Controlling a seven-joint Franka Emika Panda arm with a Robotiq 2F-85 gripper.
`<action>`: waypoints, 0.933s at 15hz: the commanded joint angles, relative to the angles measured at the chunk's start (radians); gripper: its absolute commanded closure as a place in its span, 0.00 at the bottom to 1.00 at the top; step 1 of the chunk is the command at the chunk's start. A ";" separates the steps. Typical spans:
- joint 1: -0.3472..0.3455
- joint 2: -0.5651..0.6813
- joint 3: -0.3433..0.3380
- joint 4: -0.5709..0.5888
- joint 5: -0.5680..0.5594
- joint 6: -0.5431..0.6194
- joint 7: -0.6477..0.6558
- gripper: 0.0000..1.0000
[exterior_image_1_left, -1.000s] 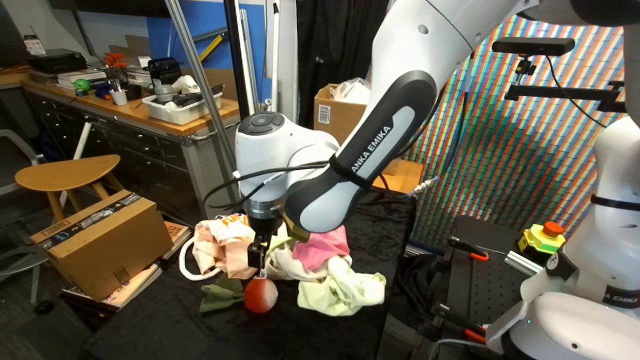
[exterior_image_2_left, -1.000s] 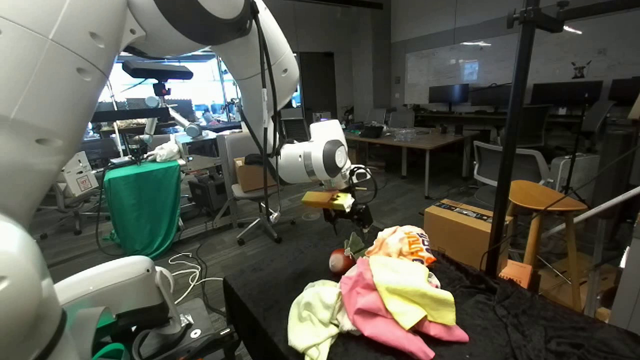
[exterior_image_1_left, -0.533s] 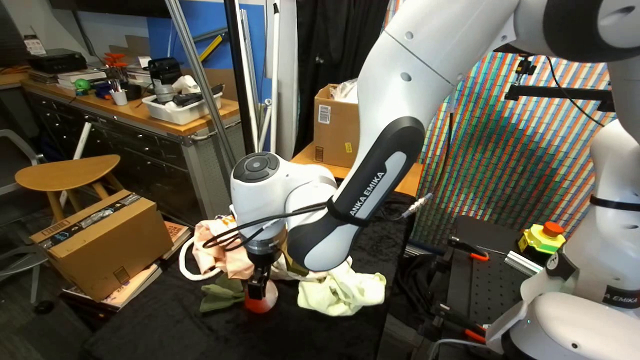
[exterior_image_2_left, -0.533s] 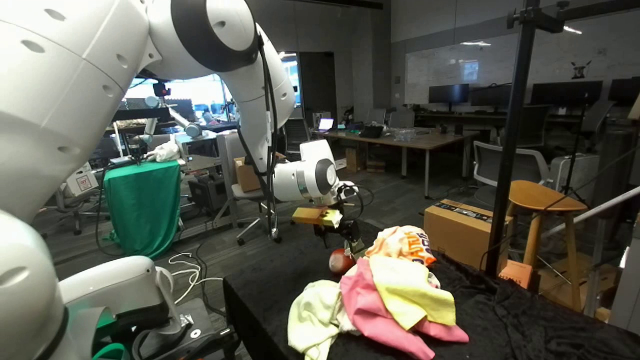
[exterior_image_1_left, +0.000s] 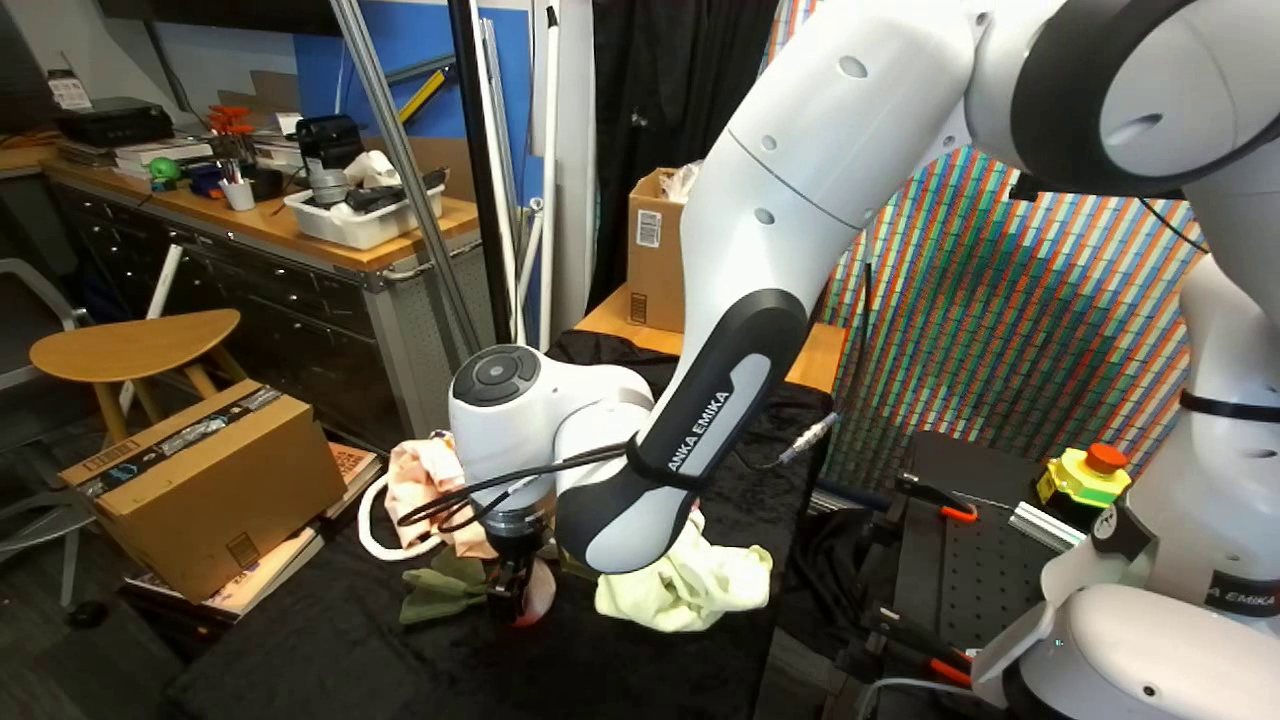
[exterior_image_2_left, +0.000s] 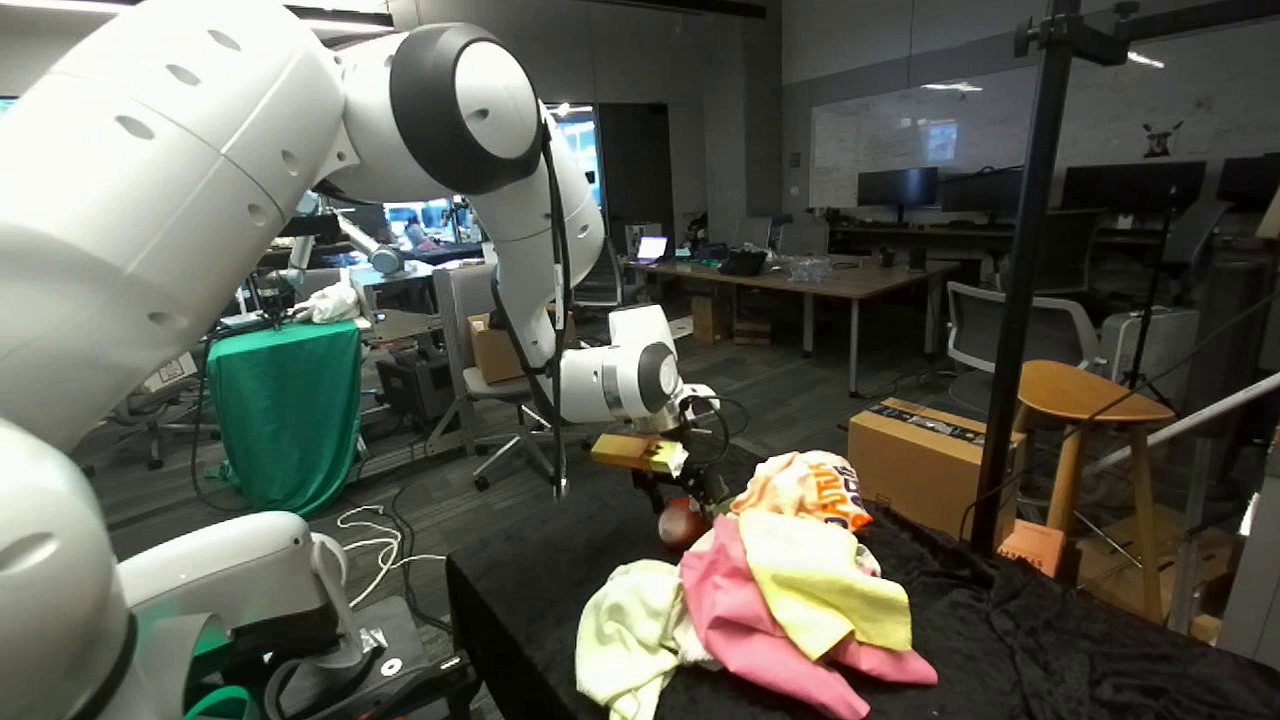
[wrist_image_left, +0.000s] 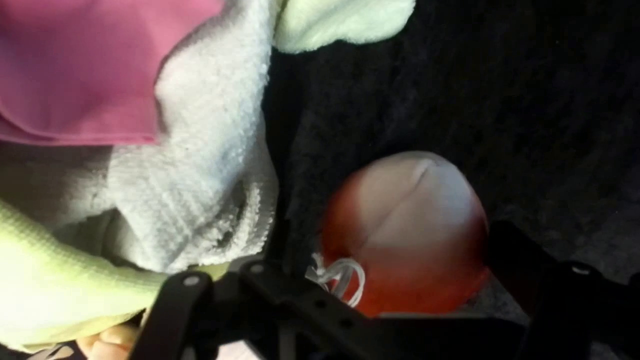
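Observation:
A round red and white plush radish (exterior_image_1_left: 541, 590) with green cloth leaves (exterior_image_1_left: 440, 592) lies on the black cloth-covered table. It also shows in an exterior view (exterior_image_2_left: 680, 522) and in the wrist view (wrist_image_left: 405, 215), with a white string loop (wrist_image_left: 350, 275) on it. My gripper (exterior_image_2_left: 683, 490) points down over the radish. In the wrist view its open jaws (wrist_image_left: 400, 245) straddle the radish. The right finger (wrist_image_left: 515, 260) is against or very close to the radish's side; the other fingertip is hidden. A yellow block (exterior_image_2_left: 640, 452) is fixed at the wrist.
Beside the radish lies a heap of cloths: a peach one with orange letters (exterior_image_2_left: 800, 485), a yellow one (exterior_image_2_left: 820, 580), a pink one (exterior_image_2_left: 750, 620), a pale green one (exterior_image_1_left: 690, 582) and a whitish towel (wrist_image_left: 205, 115). A cardboard box (exterior_image_1_left: 210, 490) stands beyond the table edge.
My gripper has come down from above the radish until its fingers are around it. The arm has lowered with it. The radish and cloths have not visibly moved.

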 joint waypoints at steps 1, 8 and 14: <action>0.003 0.052 -0.013 0.086 0.025 -0.007 -0.015 0.00; -0.017 0.093 -0.008 0.146 0.065 -0.023 -0.027 0.34; -0.020 0.069 -0.001 0.147 0.078 -0.054 -0.033 0.79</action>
